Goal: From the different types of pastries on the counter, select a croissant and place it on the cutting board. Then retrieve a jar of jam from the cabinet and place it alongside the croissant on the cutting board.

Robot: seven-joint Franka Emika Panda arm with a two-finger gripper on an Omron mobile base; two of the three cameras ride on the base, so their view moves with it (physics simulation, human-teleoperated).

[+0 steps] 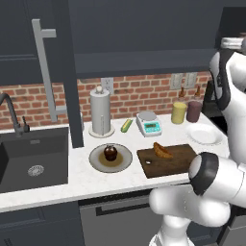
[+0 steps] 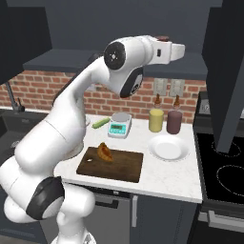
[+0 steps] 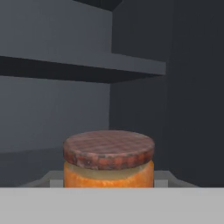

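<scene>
The croissant [image 1: 163, 151] lies on the cutting board [image 1: 168, 162] on the counter [image 1: 91, 180], right of a plate [image 1: 123, 161] bearing a muffin [image 1: 110, 153]. High up, the gripper [image 2: 180, 50] reaches toward the cabinet, where the jam jar [image 3: 108, 159] sits close before it under a shelf [image 3: 83, 65]. Whether it grips the jar cannot be told.

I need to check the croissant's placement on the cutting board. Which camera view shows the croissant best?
The left base view: the croissant lies unobstructed on the cutting board, near its back edge. The right base view also shows it on the board, beside the arm.
</scene>
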